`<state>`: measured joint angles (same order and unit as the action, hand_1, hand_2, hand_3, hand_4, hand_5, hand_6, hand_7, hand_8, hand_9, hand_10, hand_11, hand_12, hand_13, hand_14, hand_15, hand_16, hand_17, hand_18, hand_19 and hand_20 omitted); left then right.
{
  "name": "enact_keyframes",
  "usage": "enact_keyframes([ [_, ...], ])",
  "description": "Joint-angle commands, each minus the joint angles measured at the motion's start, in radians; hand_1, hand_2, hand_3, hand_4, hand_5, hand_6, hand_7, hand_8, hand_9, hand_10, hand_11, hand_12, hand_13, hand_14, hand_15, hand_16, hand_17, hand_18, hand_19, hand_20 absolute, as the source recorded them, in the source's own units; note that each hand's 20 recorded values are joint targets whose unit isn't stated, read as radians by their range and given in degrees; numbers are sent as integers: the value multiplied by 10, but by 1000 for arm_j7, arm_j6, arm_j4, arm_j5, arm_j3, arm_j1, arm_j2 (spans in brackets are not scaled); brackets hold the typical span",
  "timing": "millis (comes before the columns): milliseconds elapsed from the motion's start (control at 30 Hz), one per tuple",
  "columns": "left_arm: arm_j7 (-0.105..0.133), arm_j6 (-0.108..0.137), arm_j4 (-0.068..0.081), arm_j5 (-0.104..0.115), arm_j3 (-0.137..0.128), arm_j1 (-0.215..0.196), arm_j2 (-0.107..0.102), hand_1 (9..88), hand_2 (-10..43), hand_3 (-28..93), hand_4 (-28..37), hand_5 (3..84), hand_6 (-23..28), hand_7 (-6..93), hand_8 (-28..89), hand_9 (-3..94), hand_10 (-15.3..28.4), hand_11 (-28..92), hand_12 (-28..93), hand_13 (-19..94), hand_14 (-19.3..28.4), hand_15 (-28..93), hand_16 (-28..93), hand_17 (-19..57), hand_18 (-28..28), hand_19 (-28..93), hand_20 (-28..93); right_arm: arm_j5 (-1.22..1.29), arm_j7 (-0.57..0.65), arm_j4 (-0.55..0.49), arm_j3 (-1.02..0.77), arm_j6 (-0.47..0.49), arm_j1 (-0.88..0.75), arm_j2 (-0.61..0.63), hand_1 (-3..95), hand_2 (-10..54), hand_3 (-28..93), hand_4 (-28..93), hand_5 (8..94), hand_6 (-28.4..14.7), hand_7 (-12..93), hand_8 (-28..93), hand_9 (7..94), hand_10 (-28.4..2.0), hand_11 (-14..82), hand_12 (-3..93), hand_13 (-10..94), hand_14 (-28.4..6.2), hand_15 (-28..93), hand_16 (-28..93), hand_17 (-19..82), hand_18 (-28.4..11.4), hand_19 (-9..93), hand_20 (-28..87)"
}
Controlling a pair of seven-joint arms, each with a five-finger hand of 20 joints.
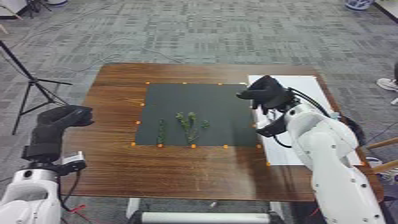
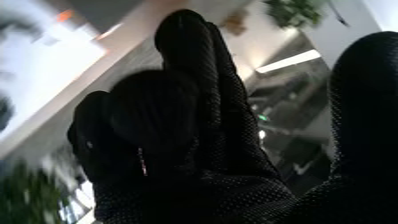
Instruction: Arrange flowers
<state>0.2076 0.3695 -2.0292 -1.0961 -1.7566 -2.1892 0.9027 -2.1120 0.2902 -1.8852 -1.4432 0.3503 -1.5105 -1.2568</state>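
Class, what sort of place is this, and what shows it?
Probably a robotics lab: white robot arms at a table, a black tripod, and a dark mat edged with orange marks.

Green sprigs laid out on a dark mat

On the desk, one slim, leafy stem lies alone on the mat's near left part, pointing away from the near edge. Just right of it, a forked cluster spreads small leafy heads at its far end, its thin stems drawing together near the mat's near edge.
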Motion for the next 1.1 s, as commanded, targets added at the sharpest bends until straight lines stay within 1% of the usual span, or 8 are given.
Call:
enact_keyframes([
  [33, -17, -8, -3, -18, 4, 13, 11, 413, -15, 621, -146, 592, 26, 259, 70, 607, 124, 288, 184, 504, 176, 481, 12, 50, 147, 270, 312, -408, -11, 95, 22, 1, 54, -24, 272, -95, 581, -194, 670, -52, 228, -30, 794, -132, 411, 324, 885, -51, 585, 362, 599, -171, 932, 550],
  [167, -15, -8, -7, -22, -4, 2, 11, 414, -13, 621, -146, 593, 27, 258, 75, 608, 125, 288, 184, 504, 176, 480, 11, 50, 147, 270, 312, -482, -4, 126, 32, -30, 63, -12, 265, -95, 572, -208, 628, -76, 210, -31, 758, -144, 400, 331, 883, -47, 589, 371, 605, -160, 932, 562],
  [300, -11, 7, -12, -13, -11, -9, 14, 415, -12, 620, -144, 593, 28, 258, 80, 607, 125, 288, 184, 504, 176, 480, 12, 51, 147, 270, 313, -548, 2, 142, 38, -40, 58, 6, 267, -95, 572, -214, 625, -78, 207, -24, 760, -144, 399, 330, 885, -44, 591, 371, 612, -157, 932, 566],
  [333, -10, 3, -14, -15, -14, -11, 19, 415, -13, 621, -143, 593, 28, 257, 80, 607, 125, 288, 184, 504, 176, 480, 12, 51, 147, 271, 313, -573, 0, 153, 44, -48, 57, 11, 271, -95, 573, -214, 625, -78, 209, -24, 761, -144, 399, 330, 886, -44, 591, 371, 613, -157, 932, 567],
  [400, -10, 0, -13, -17, -11, -11, 18, 413, -14, 622, -142, 593, 27, 255, 79, 607, 125, 288, 184, 505, 176, 480, 12, 50, 147, 271, 313, -578, 7, 165, 44, -41, 56, 15, 279, -95, 577, -212, 624, -78, 210, -23, 765, -143, 400, 329, 887, -42, 591, 372, 613, -155, 932, 569],
  [567, -11, -6, -14, -25, -13, -16, 37, 412, -17, 623, -141, 592, 26, 257, 78, 606, 125, 288, 184, 504, 176, 480, 12, 50, 147, 271, 313, -624, 2, 195, 52, -42, 56, 19, 285, -95, 576, -212, 628, -79, 212, -24, 781, -144, 403, 327, 896, -38, 588, 369, 620, -152, 932, 568],
  [767, -9, -14, -12, -32, -4, -14, 43, 412, -19, 624, -143, 593, 27, 256, 74, 606, 124, 288, 184, 504, 175, 479, 12, 51, 147, 269, 312, -697, -10, 254, 54, -42, 68, 11, 286, -95, 578, -210, 643, -79, 217, -24, 795, -139, 406, 326, 909, -35, 580, 369, 632, -146, 932, 568],
  [1100, 2, -5, -15, -24, -2, -18, 42, 412, -20, 623, -143, 593, 26, 257, 74, 606, 124, 289, 184, 504, 174, 479, 12, 52, 147, 268, 312, -729, -18, 306, 44, -46, 65, -27, 288, -95, 577, -210, 651, -77, 222, -24, 808, -139, 400, 323, 920, -32, 569, 374, 644, -141, 932, 564],
])
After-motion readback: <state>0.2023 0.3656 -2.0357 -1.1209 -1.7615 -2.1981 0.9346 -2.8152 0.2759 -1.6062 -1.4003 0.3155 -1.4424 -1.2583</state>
